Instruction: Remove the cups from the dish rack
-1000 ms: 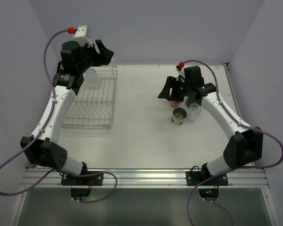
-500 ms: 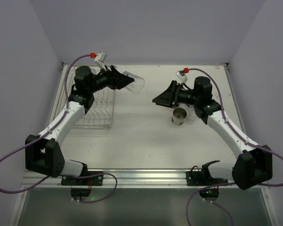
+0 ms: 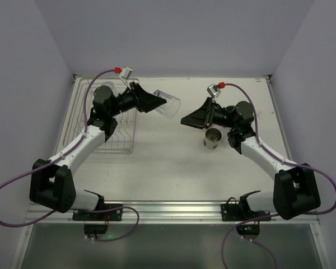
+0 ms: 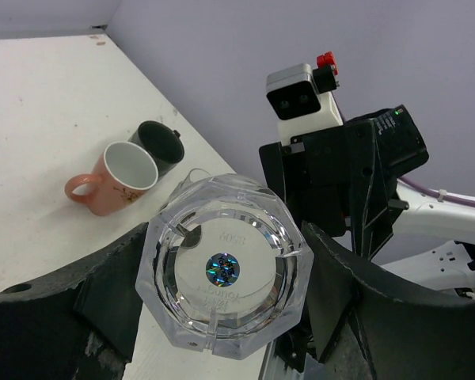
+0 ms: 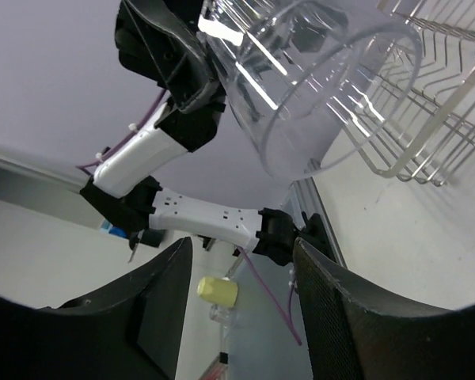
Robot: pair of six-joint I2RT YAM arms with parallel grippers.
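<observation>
My left gripper (image 3: 157, 101) is shut on a clear glass (image 3: 169, 105) and holds it on its side in the air, right of the dish rack (image 3: 109, 126). In the left wrist view the glass's base (image 4: 222, 237) sits between my two fingers (image 4: 119, 277). My right gripper (image 3: 191, 116) is open and empty, raised and facing the glass's mouth (image 5: 324, 87) a short way off. A silver metal cup (image 3: 213, 138) stands on the table below the right arm. A salmon-pink mug (image 4: 115, 178) and a dark green mug (image 4: 160, 142) stand together on the table.
The wire rack (image 5: 435, 79) lies at the left of the table, a clear glass standing in it at the back. The right wrist's camera block (image 4: 301, 99) faces the left gripper. The purple walls close the table at the back and sides.
The left arm has swung from over the rack to the right, carrying the clear glass out over the table. The right gripper has risen off the cups and turned to face left.
</observation>
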